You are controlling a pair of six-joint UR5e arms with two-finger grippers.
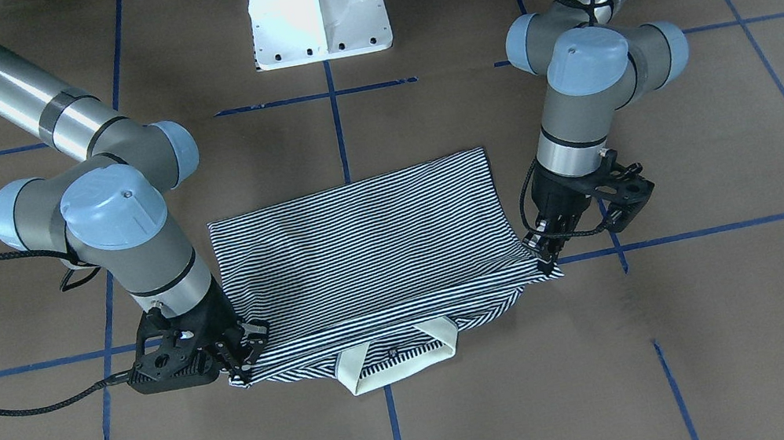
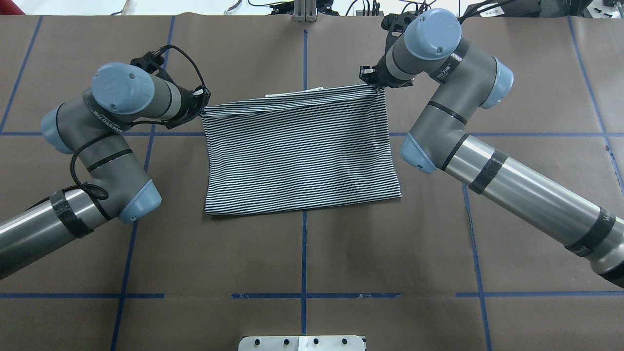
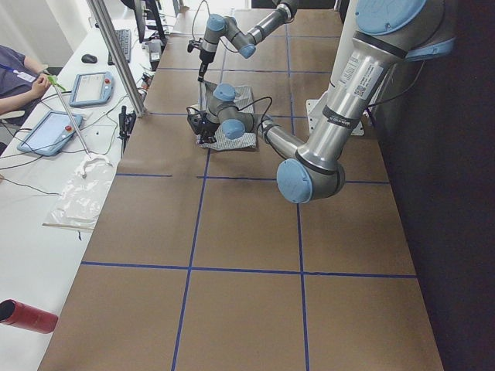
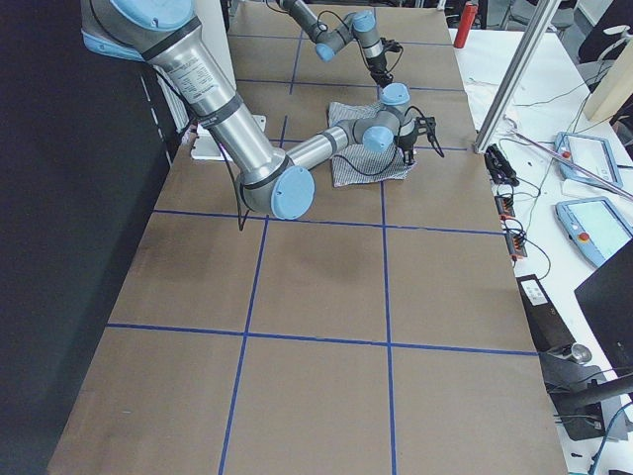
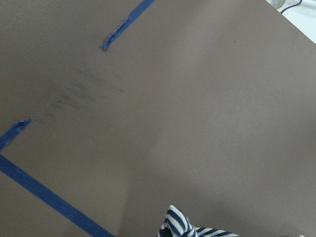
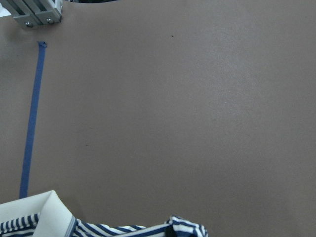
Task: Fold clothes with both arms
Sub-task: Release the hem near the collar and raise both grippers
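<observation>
The striped polo shirt [image 1: 365, 248] lies folded into a rectangle on the brown table, its cream collar [image 1: 396, 363] poking out from under the edge farthest from the robot. My left gripper [image 1: 546, 255] is shut on one far corner of the shirt [image 2: 297, 151], also seen at the left gripper [image 2: 202, 111] in the overhead view. My right gripper [image 1: 241, 366] is shut on the other far corner; overhead the right gripper [image 2: 374, 84] holds that corner slightly raised. Pinched striped cloth [image 5: 180, 228] shows at the left wrist view's bottom edge. The right wrist view has cloth [image 6: 185, 228] and collar [image 6: 47, 212].
The white pedestal base [image 1: 317, 9] stands behind the shirt. Blue tape lines [image 2: 304, 253] grid the brown table cover. Beyond the table's far edge is a white bench with tablets [image 3: 50, 131], cables, a seated person [image 3: 19, 73] and a red cylinder [image 3: 27, 315].
</observation>
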